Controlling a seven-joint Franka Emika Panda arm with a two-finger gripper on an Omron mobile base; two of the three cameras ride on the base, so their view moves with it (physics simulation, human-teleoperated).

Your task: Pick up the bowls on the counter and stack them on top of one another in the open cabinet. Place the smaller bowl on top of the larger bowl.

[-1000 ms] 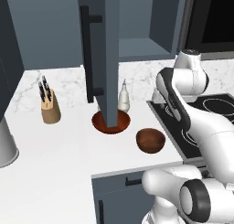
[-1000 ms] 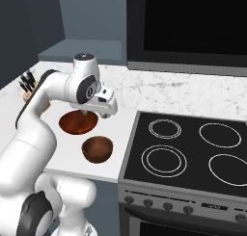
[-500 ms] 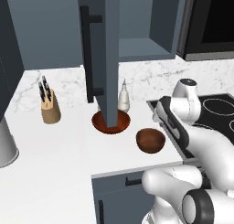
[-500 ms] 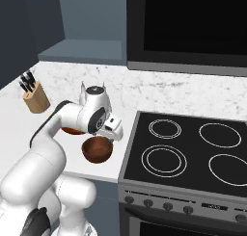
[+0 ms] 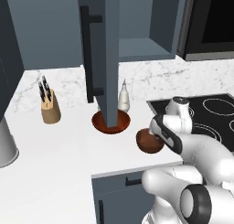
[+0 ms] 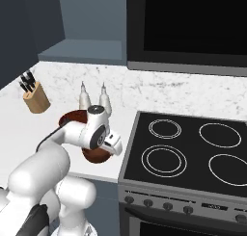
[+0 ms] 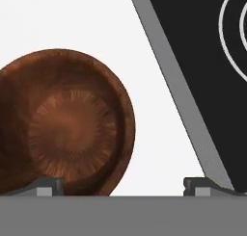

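Smaller bowl (image 7: 72, 129) sits near stovetop (image 7: 202, 47) edge, under open tool (image 7: 124, 184).

Black stovetop (image 6: 188, 153) with four white ring burners, set at counter level right of the worktop; steel edge strip (image 7: 178, 93) along its left side. Oven control panel (image 6: 183, 203) below, knobs in a row. Wooden knife block (image 5: 50, 110) with dark handles, far left. Two pale shaker bottles (image 6: 94, 99) near the backsplash. Dark microwave (image 6: 188, 25) above. Grey cylindrical vessel (image 5: 7, 145) at left edge.

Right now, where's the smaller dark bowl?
The smaller bowl sits on the counter near its front edge, just left of the stovetop, in front and to the right of the larger bowl.
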